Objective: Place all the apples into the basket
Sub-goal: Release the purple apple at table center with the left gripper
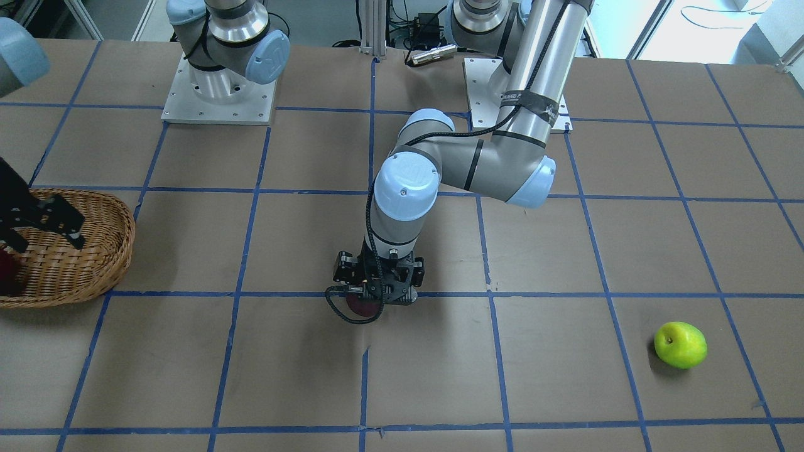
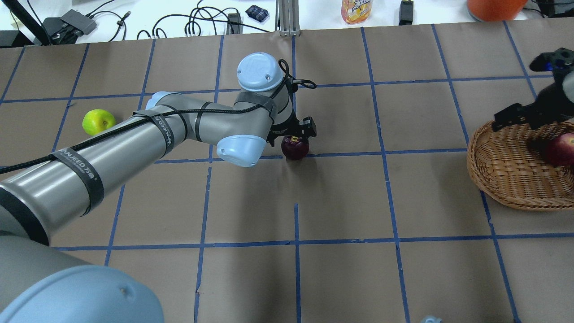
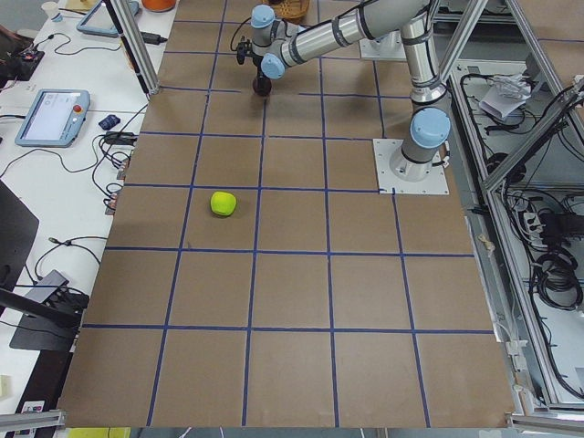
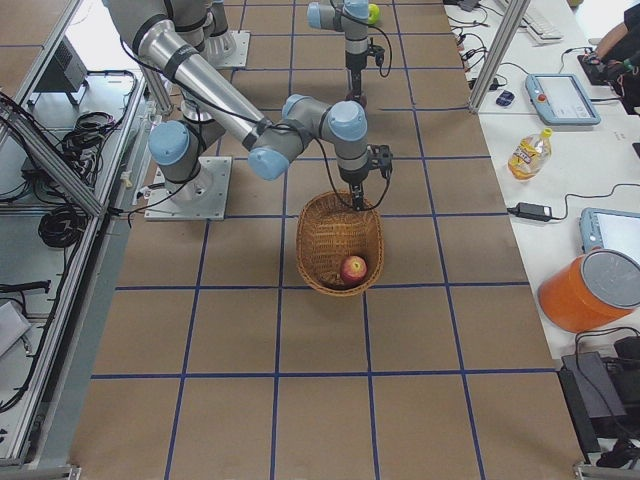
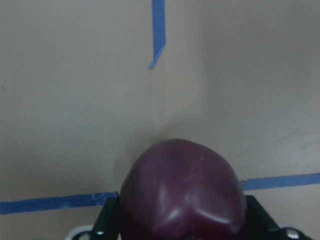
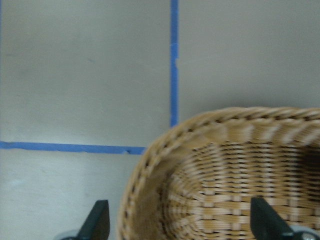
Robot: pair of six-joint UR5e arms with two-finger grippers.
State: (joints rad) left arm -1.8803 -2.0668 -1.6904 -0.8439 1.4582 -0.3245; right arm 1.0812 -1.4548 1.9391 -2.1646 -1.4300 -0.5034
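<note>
The dark maroon apple (image 2: 295, 148) rests on the table near the centre. My left gripper (image 2: 297, 133) stands straight down over it, and in the left wrist view both fingers (image 5: 107, 220) are open at the maroon apple's (image 5: 182, 190) sides. The red apple (image 2: 560, 150) lies inside the wicker basket (image 2: 502, 170) at the table's right end. My right gripper (image 6: 180, 225) hangs open over the basket's rim (image 6: 150, 160), holding nothing. Far off on the robot's left side sits the lime green apple (image 2: 98, 121), alone on the table and also seen in the front view as the green apple (image 1: 680, 344).
Blue tape lines (image 2: 296, 224) divide the brown table into squares. The two arm bases (image 1: 220, 88) stand at the robot's edge. A bottle (image 2: 356, 10), cables and an orange container (image 2: 493, 6) lie beyond the far edge.
</note>
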